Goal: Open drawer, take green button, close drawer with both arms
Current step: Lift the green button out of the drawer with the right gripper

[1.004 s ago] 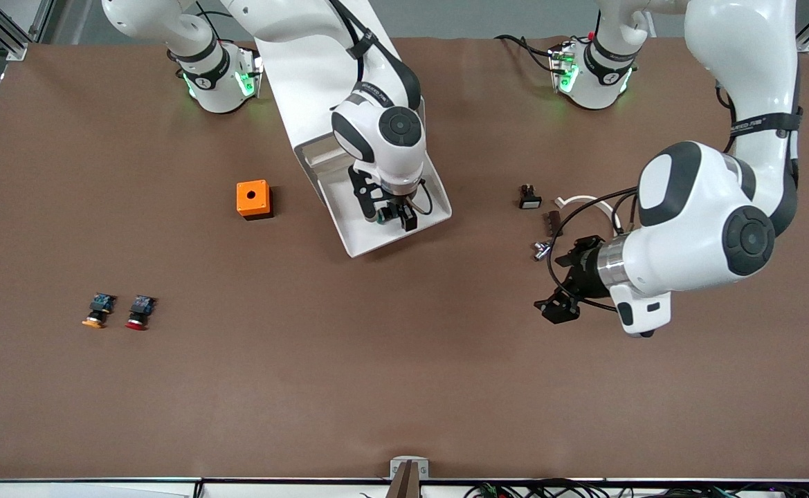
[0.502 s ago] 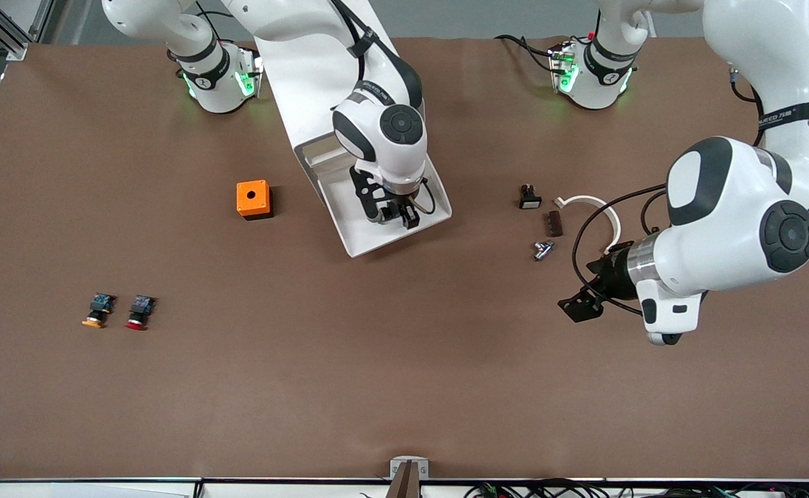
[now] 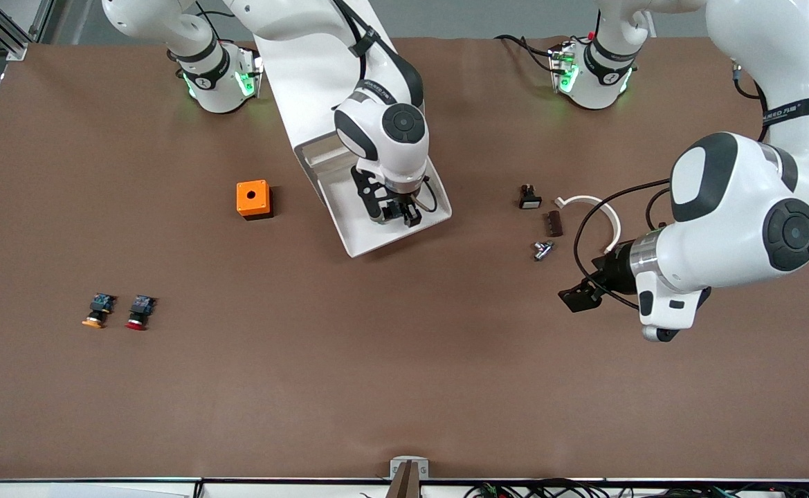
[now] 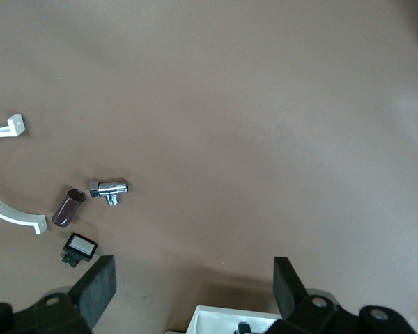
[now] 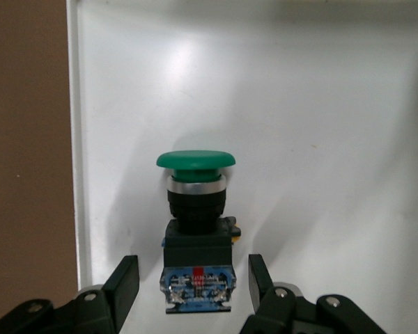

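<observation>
Button (image 5: 195,209): lies on its side in the open drawer (image 3: 359,238). It has a round green dome cap, a silver collar, a black body and a blue rear block. The drawer is a shallow, glossy white plastic tray with a low rim.

Near to far:
- The worktop (image 3: 404,380) is matte brown and smooth.
- Two similar push buttons lie closest to the front camera, toward the right arm's end. One has an orange cap (image 3: 97,310) and one a red cap (image 3: 140,312). They lie side by side, apart.
- The left gripper (image 3: 579,297) hangs over bare worktop toward the left arm's end, with its black fingers spread wide and nothing between them. That arm waits.
- Small parts lie a bit farther from the camera there: a chrome T-shaped fitting (image 3: 541,250), a dark brown cylinder (image 3: 553,223), a black switch with a white rectangular face (image 3: 529,198) and a white curved plastic clip (image 3: 601,207).
- An orange box (image 3: 253,199), square with a round hole on top, sits beside the drawer toward the right arm's end.
- The right gripper (image 3: 396,213) is down in the drawer with its fingers on either side of the button's blue rear. A thin strip of white tray shows on each side, so it has no visible grip.
- The white cabinet (image 3: 300,76) is a flat-sided box that runs up toward the bases, and the drawer sticks out of its front.
</observation>
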Action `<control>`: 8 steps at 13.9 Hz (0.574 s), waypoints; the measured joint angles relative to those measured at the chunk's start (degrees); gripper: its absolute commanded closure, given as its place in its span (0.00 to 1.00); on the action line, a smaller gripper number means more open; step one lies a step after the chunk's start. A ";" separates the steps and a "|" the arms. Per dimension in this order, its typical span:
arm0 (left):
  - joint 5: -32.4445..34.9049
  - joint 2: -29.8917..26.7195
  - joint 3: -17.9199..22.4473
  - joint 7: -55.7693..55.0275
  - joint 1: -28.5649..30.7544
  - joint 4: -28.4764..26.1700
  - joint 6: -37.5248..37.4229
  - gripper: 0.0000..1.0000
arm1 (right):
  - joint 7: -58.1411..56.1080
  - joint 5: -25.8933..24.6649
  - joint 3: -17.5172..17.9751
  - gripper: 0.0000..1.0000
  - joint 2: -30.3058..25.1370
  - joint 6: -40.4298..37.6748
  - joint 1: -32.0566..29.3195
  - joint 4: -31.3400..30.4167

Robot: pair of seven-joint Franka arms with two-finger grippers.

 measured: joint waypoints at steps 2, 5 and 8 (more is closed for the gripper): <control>0.00 -0.05 -0.04 0.91 -0.06 -0.07 -0.08 0.01 | -0.09 0.00 0.00 0.68 0.00 -0.20 0.11 0.05; 1.91 -0.05 -0.39 1.33 -0.32 -0.23 -0.11 0.01 | -0.42 0.00 -0.02 0.97 0.00 -0.22 0.11 0.19; 3.48 -0.05 -0.64 1.33 -1.34 -0.31 -0.24 0.01 | -1.13 0.00 -0.14 1.00 0.01 -0.22 0.10 0.81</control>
